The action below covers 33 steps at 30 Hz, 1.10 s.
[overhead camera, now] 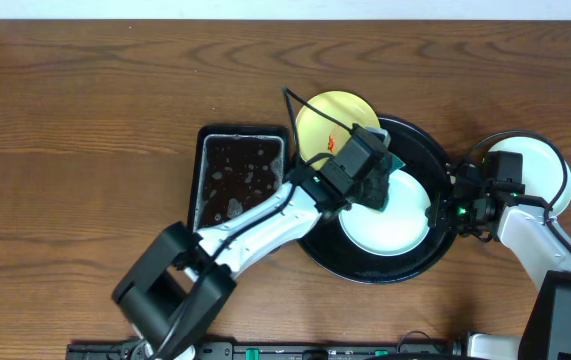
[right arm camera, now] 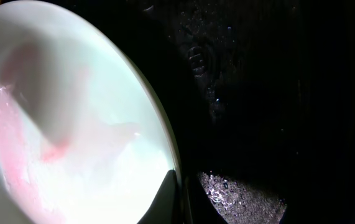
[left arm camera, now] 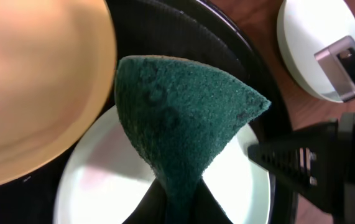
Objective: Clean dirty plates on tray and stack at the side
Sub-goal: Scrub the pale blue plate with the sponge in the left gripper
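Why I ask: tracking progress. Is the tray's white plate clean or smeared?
Smeared: pink streaks spread across the white plate on the tray.

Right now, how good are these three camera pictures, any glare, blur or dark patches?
Overhead: evenly lit and sharp, with the tray rim clearly outlined. Left wrist: the green sponge is fairly crisp, but the yellow plate is a soft blur. Right wrist: mostly black, the tray showing only glinting droplets, while the white plate is bright, slightly soft, its pink smear visible.
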Available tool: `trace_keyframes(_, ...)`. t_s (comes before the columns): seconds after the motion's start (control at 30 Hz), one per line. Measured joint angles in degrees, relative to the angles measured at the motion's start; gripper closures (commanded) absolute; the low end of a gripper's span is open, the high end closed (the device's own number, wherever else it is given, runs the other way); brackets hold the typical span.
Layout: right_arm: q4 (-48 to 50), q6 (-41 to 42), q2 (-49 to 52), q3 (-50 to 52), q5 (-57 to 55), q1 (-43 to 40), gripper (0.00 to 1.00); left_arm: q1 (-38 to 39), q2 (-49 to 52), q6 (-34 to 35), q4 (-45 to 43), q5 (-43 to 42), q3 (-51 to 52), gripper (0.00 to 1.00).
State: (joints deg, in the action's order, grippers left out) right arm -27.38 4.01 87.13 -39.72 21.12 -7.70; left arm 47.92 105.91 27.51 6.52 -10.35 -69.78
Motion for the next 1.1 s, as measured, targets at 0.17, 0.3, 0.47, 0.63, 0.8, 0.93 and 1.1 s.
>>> trace_keyframes(0.17, 0.0, 0.0, 0.0, 0.0, -0.1, 0.0, 0.99, 2.6, 5.2, 1.0, -3.0, 0.0, 0.0, 0.92)
trace_keyframes(0.3, -0.1, 0.0, 0.0, 0.0, -0.2, 0.0, 0.99, 4.0, 9.3, 1.0, -3.4, 0.0, 0.0, 0.92)
trace_keyframes(0.47, -0.5, 0.0, 0.0, 0.0, -0.3, 0.0, 0.99, 3.3, 9.9, 1.2, 1.3, -0.5, -1.0, 0.93)
trace_keyframes(0.63, -0.6, 0.0, 0.0, 0.0, 0.1, 0.0, 0.99, 1.9, 8.3, 0.7, 7.9, -1.1, -1.4, 0.93)
trace_keyframes(0.8, -0.4, 0.0, 0.0, 0.0, 0.3, 0.0, 0.96, -0.1, 3.8, -0.7, 13.1, -1.0, -0.8, 0.92)
trace_keyframes(0.93, 0.2, 0.1, 0.0, 0.0, 0.1, 0.0, 0.75, -1.8, -3.2, -1.0, 16.2, -0.4, -0.7, 0.92)
trace_keyframes(1.1, 3.5, 0.2, 0.0, 0.0, 0.0, 0.0, 0.58, -5.2, -11.9, -1.7, 23.8, 1.0, -0.7, 0.93)
